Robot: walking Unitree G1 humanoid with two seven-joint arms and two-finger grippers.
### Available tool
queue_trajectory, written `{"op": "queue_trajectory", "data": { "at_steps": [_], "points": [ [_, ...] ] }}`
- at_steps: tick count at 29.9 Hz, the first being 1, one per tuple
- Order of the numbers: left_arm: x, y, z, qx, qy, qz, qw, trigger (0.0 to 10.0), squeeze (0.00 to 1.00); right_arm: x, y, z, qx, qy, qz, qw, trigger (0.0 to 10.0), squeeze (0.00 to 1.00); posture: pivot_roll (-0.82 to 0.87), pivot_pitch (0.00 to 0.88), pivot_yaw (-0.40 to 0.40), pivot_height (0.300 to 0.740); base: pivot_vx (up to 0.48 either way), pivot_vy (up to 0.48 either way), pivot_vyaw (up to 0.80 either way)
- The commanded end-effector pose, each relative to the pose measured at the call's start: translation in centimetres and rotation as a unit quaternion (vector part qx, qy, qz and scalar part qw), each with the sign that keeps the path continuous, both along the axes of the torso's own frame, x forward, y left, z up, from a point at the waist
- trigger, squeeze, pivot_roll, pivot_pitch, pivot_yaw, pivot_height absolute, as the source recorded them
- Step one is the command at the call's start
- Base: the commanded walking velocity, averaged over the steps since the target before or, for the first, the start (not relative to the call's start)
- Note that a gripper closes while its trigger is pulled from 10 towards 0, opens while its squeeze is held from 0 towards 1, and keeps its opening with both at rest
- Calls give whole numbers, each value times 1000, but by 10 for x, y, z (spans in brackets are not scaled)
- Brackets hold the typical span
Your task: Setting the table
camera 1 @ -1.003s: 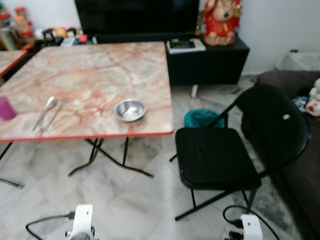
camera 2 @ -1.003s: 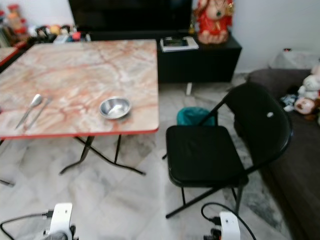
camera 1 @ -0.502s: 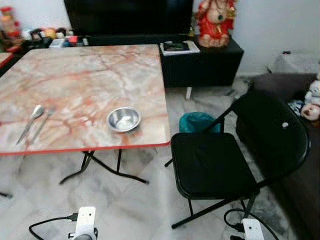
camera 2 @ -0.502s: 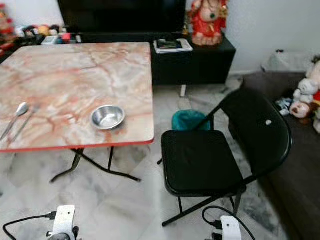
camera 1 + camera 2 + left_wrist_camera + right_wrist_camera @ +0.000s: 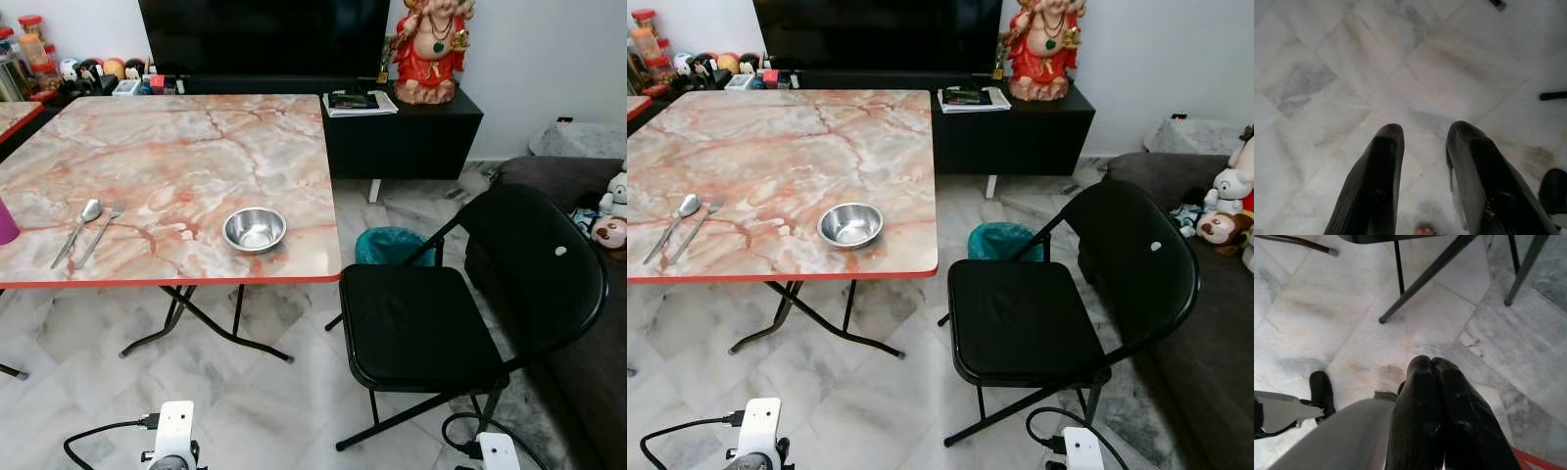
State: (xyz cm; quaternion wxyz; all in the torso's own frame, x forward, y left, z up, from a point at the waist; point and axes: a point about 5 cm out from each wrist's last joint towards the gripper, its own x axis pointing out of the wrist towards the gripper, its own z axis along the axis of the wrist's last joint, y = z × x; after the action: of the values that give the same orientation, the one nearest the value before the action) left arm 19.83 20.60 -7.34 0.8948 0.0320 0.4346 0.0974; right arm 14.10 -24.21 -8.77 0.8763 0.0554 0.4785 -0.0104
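While both arms hang low over the marble floor (image 5: 1352, 73), the left gripper (image 5: 1422, 134) holds its fingers apart on nothing and the right gripper (image 5: 1431, 363) has its fingers pressed together, empty. On the marble-topped table (image 5: 176, 147) a steel bowl (image 5: 255, 229) sits near the near right corner; a spoon (image 5: 78, 228) and fork (image 5: 101, 230) lie side by side at the near left. A black folding chair (image 5: 460, 304) stands right of the table.
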Motion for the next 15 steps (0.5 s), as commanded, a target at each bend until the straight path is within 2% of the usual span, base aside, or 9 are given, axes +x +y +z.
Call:
{"op": "queue_trajectory", "data": {
  "at_steps": [1, 4, 15],
  "points": [
    [2, -5, 0, -14, -6, 3, 1000, 10000, 0, 0, -4, 1, -5, -2, 0, 1000, 10000, 0, -27, 3, -42, 740, 0, 0, 0],
    [2, -5, 0, -12, -8, 2, 1000, 10000, 0, 0, -4, 1, -6, -2, 2, 1000, 10000, 0, -28, 0, -39, 740, 0, 0, 0],
    [-3, -2, -2, -6, 0, 3, 1000, 10000, 0, -4, -3, -1, -7, 3, 2, 1000, 10000, 0, -30, 0, -26, 740, 302, 0, 0]
  ]
}}
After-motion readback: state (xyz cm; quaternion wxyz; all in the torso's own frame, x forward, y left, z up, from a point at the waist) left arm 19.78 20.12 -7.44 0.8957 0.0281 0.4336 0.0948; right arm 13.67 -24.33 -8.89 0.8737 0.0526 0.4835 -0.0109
